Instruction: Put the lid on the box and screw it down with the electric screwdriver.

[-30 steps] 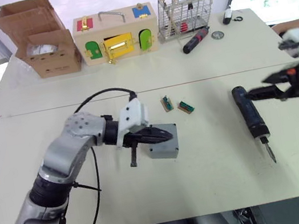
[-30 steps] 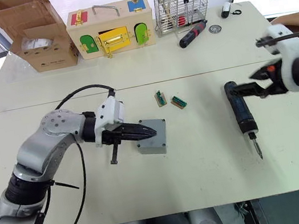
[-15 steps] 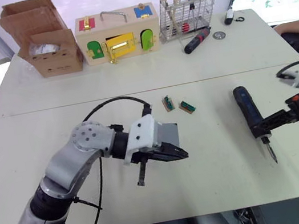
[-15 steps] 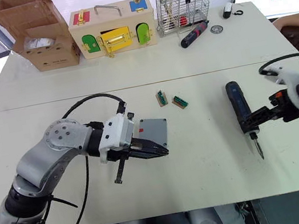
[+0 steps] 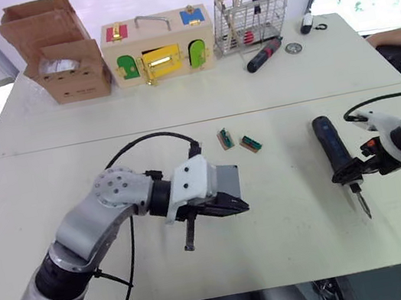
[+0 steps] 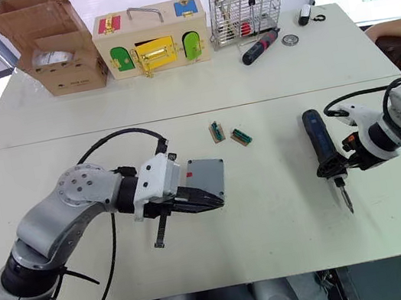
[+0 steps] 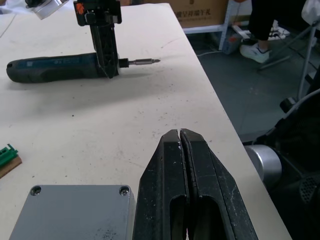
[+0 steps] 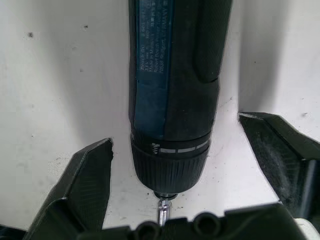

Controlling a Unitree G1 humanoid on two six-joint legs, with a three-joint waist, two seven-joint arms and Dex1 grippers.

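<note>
Left hand [image 6: 213,201], fingers pressed together and empty, hovers just over the one lid [image 6: 204,177] already seated on the one box [image 6: 203,197] mid-counter, while the right hand [image 6: 335,167], spread wide, straddles the bit end of the one electric screwdriver [image 6: 320,144] lying toward the right edge, so I judge gripping and all screwing remain.

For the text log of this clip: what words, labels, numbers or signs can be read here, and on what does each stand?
Electric screwdriver: small white print on the blue label, too small to read; its collar bears white dash marks and a small symbol.
Cardboard carton: dark print on the front, too blurred to read.
Lid on the box: no text.
No text here can be read for certain.
</note>
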